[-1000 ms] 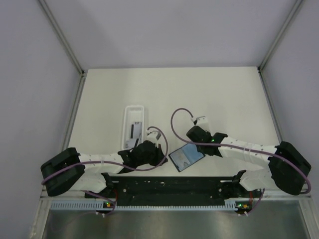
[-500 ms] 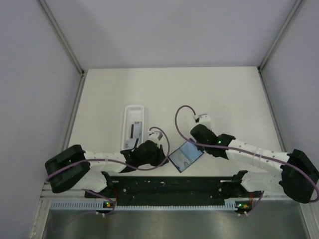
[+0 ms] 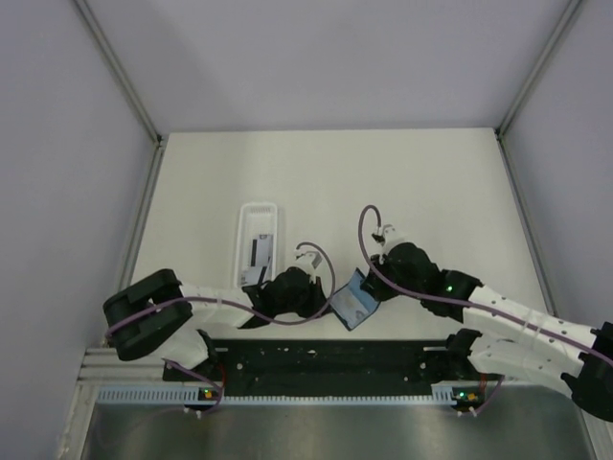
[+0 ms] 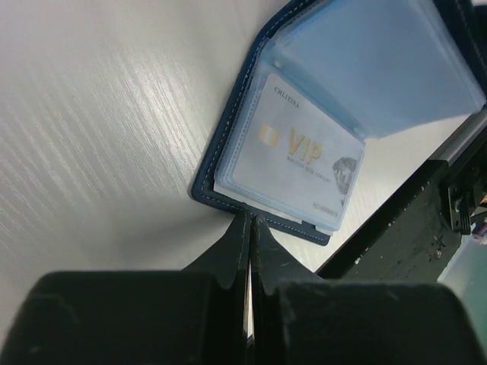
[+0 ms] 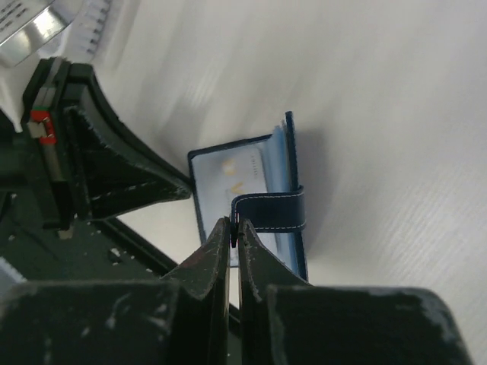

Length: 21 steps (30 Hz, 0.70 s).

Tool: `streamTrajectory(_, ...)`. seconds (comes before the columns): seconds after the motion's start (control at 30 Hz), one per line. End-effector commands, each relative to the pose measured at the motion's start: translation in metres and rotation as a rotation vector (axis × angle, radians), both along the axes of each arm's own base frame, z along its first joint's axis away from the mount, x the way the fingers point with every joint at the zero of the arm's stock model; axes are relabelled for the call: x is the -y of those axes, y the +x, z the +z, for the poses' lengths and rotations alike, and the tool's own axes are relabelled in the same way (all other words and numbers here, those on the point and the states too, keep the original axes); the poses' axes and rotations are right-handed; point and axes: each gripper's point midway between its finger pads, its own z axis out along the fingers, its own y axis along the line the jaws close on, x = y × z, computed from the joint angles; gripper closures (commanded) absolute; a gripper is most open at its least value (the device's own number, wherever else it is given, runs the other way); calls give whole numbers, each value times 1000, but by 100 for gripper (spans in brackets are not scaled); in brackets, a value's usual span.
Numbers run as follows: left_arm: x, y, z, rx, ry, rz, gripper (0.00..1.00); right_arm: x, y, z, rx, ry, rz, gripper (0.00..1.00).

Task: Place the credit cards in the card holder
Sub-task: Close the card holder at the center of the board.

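Note:
The navy card holder (image 3: pixel 356 305) lies half open near the table's front edge, between my two grippers. A pale card marked VIP (image 4: pixel 297 156) sits inside it under a clear blue sleeve (image 4: pixel 380 68). My left gripper (image 4: pixel 249 219) is shut, its tips touching the holder's near stitched edge; I see nothing between the fingers. My right gripper (image 5: pixel 236 224) is shut on the end of the holder's strap (image 5: pixel 270 211), holding that flap up off the table. More credit cards (image 3: pixel 259 251) lie in the white tray.
The long white tray (image 3: pixel 259 213) stands just left of and behind my left gripper (image 3: pixel 324 302). The black base rail (image 3: pixel 326 359) runs along the near edge, close under the holder. Grey walls close in both sides.
My right gripper has shut on the strap and moved left, raising the flap so the holder looks narrower. The left arm has shifted slightly right, still shut.

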Motion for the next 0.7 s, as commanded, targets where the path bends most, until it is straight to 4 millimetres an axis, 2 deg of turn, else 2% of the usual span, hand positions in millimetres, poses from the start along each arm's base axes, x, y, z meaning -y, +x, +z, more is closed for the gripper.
streamTrajectory(0.0,7,11,29,72,-66,25,100,-36,-29,17,-72,213,150,100)
streamTrajectory(0.13,-15,16,34,110,-43,94,100,-55,-45,20,-115,321,213,100)
streamTrajectory(0.37,-45,14,47,153,-20,158,100,-83,-56,11,-141,355,260,100)
streamTrajectory(0.57,-69,13,58,177,-19,221,100,-97,-56,-14,-172,349,250,100)
streamTrajectory(0.67,-80,12,61,188,-26,251,100,-101,-57,-37,-205,318,247,100)
